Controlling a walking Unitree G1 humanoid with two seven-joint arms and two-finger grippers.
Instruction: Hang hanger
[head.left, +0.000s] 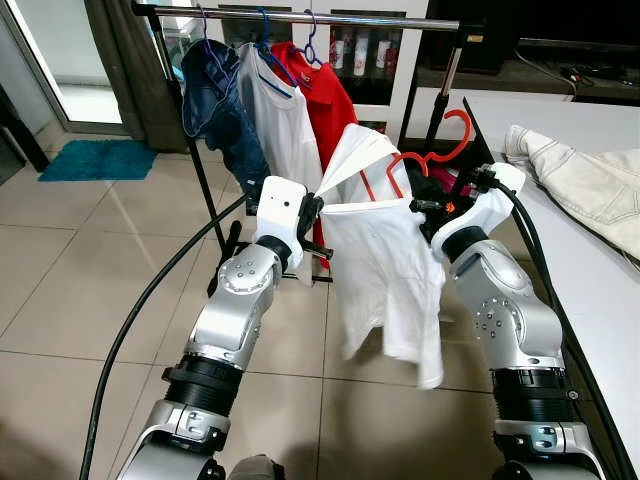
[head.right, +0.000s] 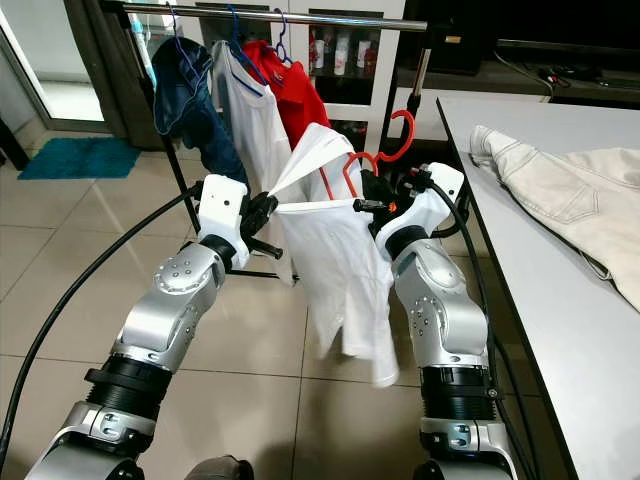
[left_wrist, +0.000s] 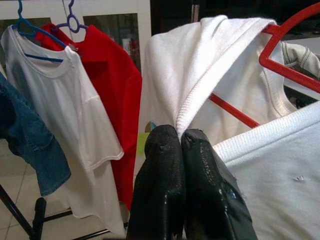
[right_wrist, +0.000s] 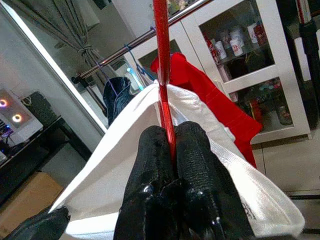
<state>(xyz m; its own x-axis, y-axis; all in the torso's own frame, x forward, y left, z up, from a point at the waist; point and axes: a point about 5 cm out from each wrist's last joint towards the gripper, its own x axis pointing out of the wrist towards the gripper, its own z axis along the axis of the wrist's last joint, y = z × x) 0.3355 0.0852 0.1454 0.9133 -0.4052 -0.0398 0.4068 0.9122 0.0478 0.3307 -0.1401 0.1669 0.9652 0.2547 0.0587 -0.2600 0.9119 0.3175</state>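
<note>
Left eye view, centre frame: the left gripper (head.left: 312, 215) pinches the collar of the white T-shirt (head.left: 385, 275); the right gripper (head.left: 432, 205) clamps the red hanger (head.left: 432, 152), below the clothes rail (head.left: 300, 17). Left wrist view: fingers (left_wrist: 162, 190) closed on the collar. Right wrist view: fingers (right_wrist: 197, 175) squeeze the hanger's bar.
</note>
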